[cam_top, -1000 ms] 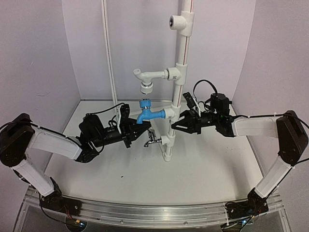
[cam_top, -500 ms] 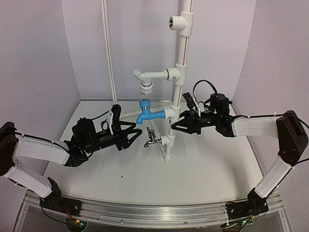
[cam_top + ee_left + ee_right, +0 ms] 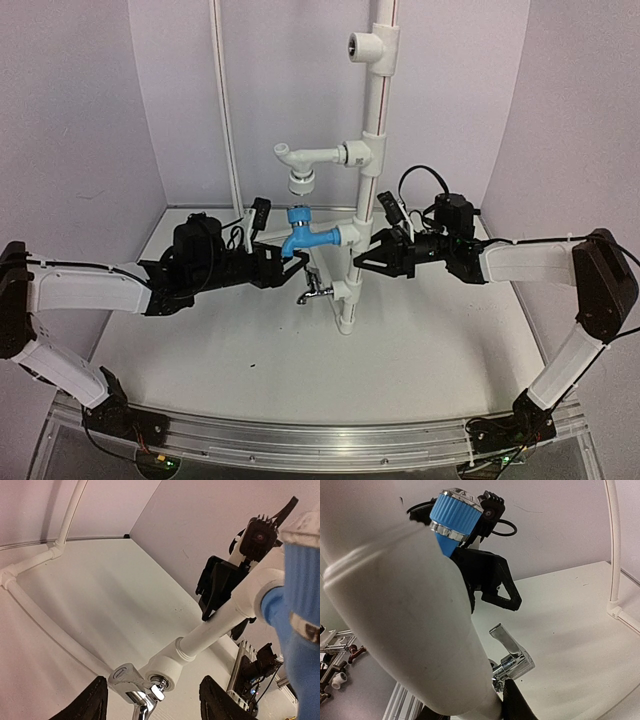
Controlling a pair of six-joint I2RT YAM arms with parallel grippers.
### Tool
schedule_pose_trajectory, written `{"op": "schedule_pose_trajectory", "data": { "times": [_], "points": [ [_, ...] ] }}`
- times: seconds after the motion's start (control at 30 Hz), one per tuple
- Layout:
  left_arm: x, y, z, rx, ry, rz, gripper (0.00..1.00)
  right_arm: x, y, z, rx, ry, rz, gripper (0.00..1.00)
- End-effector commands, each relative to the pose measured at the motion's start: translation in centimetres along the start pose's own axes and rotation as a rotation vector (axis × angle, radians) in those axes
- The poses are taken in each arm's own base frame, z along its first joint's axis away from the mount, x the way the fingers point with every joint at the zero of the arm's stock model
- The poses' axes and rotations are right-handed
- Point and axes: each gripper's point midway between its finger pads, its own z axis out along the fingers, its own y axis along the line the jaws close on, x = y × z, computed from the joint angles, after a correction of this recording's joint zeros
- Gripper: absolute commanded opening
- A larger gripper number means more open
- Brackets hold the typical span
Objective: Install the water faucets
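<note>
The small silver faucet (image 3: 313, 289) sits with its threaded end in the lowest tee (image 3: 346, 290) of the upright white pipe (image 3: 372, 150), lever handle pointing up. The blue plastic tap (image 3: 300, 235) is in the tee above it. My left gripper (image 3: 288, 265) is open and empty, just left of the silver faucet. In the left wrist view the faucet (image 3: 131, 682) lies between the spread fingers (image 3: 95, 700), untouched. My right gripper (image 3: 363, 262) is shut on the white pipe from the right. The right wrist view shows the pipe (image 3: 410, 620) close up and the faucet (image 3: 515, 664) beyond it.
Higher on the pipe a side branch ends in a white fitting (image 3: 300, 178), and a bare tee (image 3: 365, 45) sits at the top. A thin white pipe (image 3: 225, 110) runs up the back wall. Grey walls close in left, right and back. An aluminium rail (image 3: 300, 440) lines the front.
</note>
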Motion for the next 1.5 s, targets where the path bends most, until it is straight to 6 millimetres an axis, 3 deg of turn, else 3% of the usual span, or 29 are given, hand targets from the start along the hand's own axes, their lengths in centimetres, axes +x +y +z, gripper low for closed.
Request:
{"op": "schedule_pose_trajectory", "data": {
  "times": [0.0,0.23,0.43,0.67,1.0,1.2,1.47],
  "points": [
    [-0.3,-0.2,1.1,-0.022,0.031,-0.05,0.62,-0.5,0.0,0.1,0.009,0.019,0.253,0.0],
    [0.2,1.1,2.3,-0.093,0.064,-0.088,0.62,-0.4,0.0,0.2,0.006,0.021,0.255,0.0],
    [0.0,1.1,3.0,-0.1,0.08,-0.113,0.59,-0.4,0.0,0.2,0.003,0.021,0.251,0.0],
    [0.3,-0.2,3.1,-0.017,0.098,-0.122,0.36,-0.5,0.1,0.2,-0.003,0.021,0.249,0.0],
    [1.1,0.9,2.8,-0.079,0.128,-0.141,0.31,-0.6,0.2,0.2,-0.002,0.02,0.245,0.0],
    [0.5,0.5,2.4,-0.059,0.097,-0.126,0.15,-0.7,0.2,0.1,-0.003,0.019,0.243,0.0],
    [0.5,0.6,2.2,-0.029,0.088,-0.14,0.01,-0.9,0.4,0.1,-0.005,0.018,0.239,0.0]
  ]
}}
